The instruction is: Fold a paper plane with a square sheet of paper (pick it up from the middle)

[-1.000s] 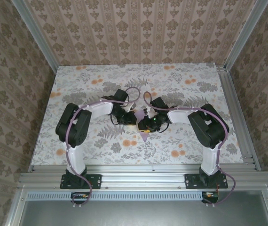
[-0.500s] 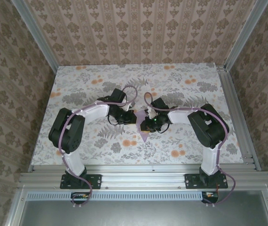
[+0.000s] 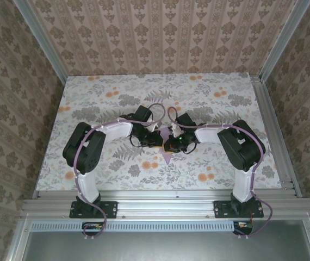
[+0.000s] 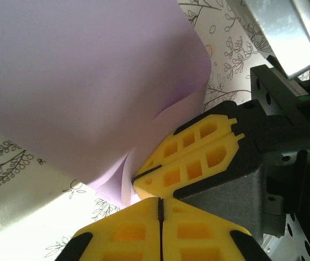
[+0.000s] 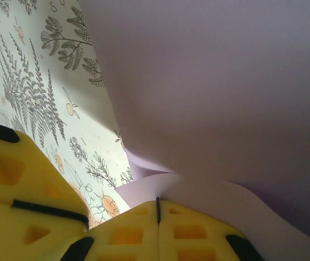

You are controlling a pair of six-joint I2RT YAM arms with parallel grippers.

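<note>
The right pincer point(image 5: 157, 213) pinches the curled lilac paper plane point(image 5: 225, 81).

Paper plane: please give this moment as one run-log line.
stage: folding | paper plane: partly folded, tip pointing to the near side | left jaws: shut, grip unclear | right jaws: shut on paper edge

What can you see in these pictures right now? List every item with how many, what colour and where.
paper sheet: one, pale lilac, partly folded and curved, table centre between the two grippers.
table: one, grey-and-orange floral top, beneath everything.
walls: three, beige patterned wallpaper, at the back and both sides.
frame rail: one, silver metal, near edge, carrying the arm bases.
left arm: one, black and white with a purple cable, bent inward.
right arm: one, same colours, bent inward.
left gripper: one, yellow fingers, shut, beside the paper.
right gripper: one, yellow fingers, shut, at the paper's edge.
</note>
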